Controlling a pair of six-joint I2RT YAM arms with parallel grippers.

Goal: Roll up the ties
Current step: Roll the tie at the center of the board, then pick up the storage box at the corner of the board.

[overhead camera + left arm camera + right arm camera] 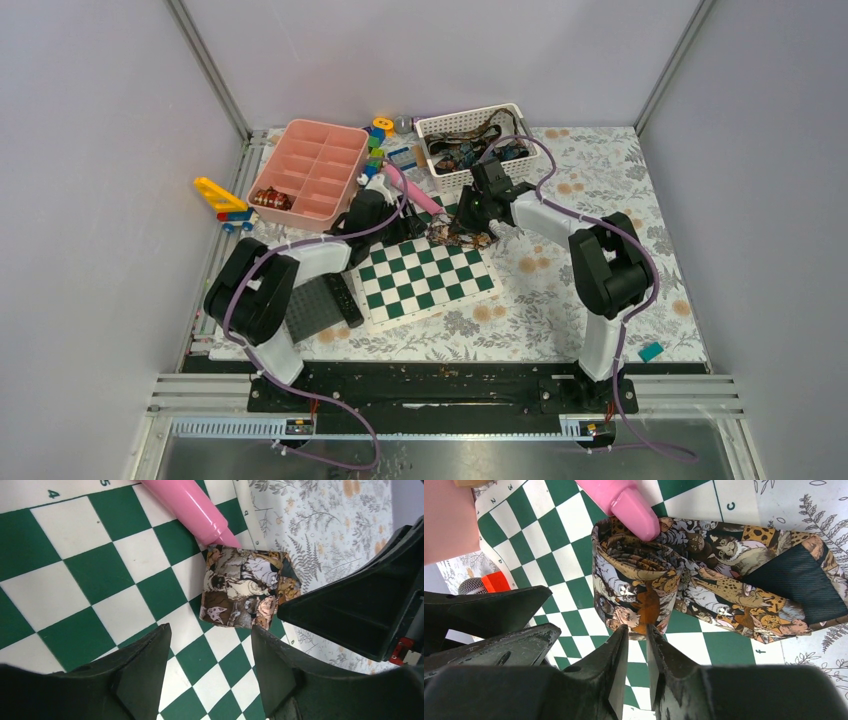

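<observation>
The tie (pixel 724 585) is smooth printed cloth with a faint sheen; the pink cylinder (pixel 185 505), glossy plastic; the chessboard (pixel 428 280), matt; the fingers (pixel 142 670), matt black plastic.

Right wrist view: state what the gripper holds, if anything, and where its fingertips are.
The right gripper holds nothing; its slightly parted fingertips are above the near wall of the tie's rolled end.

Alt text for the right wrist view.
A partly rolled, cat-patterned tie lies on a chessboard, its tail trailing right. The right tool has its narrowly parted tips at the coil's near edge; a pink tube reaches its far side.
</observation>
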